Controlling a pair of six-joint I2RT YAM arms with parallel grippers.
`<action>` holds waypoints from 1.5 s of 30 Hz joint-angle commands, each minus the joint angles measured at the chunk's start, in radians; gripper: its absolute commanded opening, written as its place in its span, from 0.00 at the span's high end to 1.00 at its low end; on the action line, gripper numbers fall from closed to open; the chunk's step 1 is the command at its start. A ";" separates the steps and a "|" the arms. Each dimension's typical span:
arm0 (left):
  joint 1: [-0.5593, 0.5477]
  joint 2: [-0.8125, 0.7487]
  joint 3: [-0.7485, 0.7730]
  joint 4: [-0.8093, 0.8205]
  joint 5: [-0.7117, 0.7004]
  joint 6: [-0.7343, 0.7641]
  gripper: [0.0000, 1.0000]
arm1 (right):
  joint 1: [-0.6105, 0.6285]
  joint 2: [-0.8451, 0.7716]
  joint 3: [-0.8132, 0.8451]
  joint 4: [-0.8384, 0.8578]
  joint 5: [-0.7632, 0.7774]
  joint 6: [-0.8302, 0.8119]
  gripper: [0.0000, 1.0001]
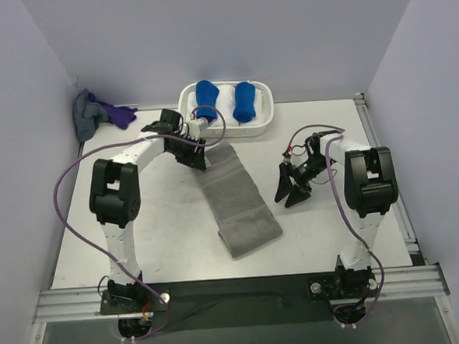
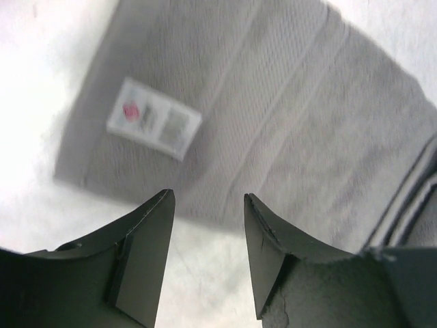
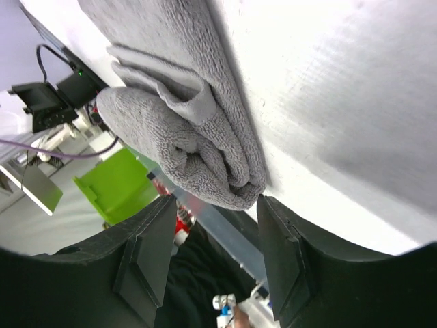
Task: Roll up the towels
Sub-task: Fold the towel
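The grey towel (image 1: 239,202) lies on the table folded into a long strip, running diagonally from near the basket toward the front. My left gripper (image 1: 200,160) is open and empty at the strip's far end. In the left wrist view the left gripper (image 2: 208,198) hovers over bare table just off the towel (image 2: 273,102), whose white label (image 2: 153,119) faces up. My right gripper (image 1: 290,195) is open and empty, to the right of the strip and apart from it. The right wrist view shows the right gripper (image 3: 215,201) facing the towel's thick folded end (image 3: 177,137).
A white basket (image 1: 267,124) at the back holds two bright blue towel rolls (image 1: 243,101). A purple cloth (image 1: 119,114) and a greyish cloth (image 1: 88,114) lie bunched in the back left corner. Walls close in on three sides; a metal rail (image 1: 237,292) runs along the front edge.
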 commanded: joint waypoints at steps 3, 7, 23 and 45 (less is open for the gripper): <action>0.017 -0.159 -0.129 0.015 -0.009 0.014 0.44 | 0.029 -0.029 0.021 0.032 -0.035 0.046 0.49; 0.009 -0.105 -0.135 0.012 0.019 -0.003 0.49 | 0.085 -0.012 0.015 0.089 -0.023 0.069 0.50; -0.031 0.244 0.219 -0.032 0.022 0.025 0.65 | 0.173 -0.039 -0.137 0.136 0.010 0.106 0.83; 0.111 -0.669 -0.456 0.017 0.224 0.269 0.20 | 0.144 -0.331 0.003 0.106 0.060 0.102 0.56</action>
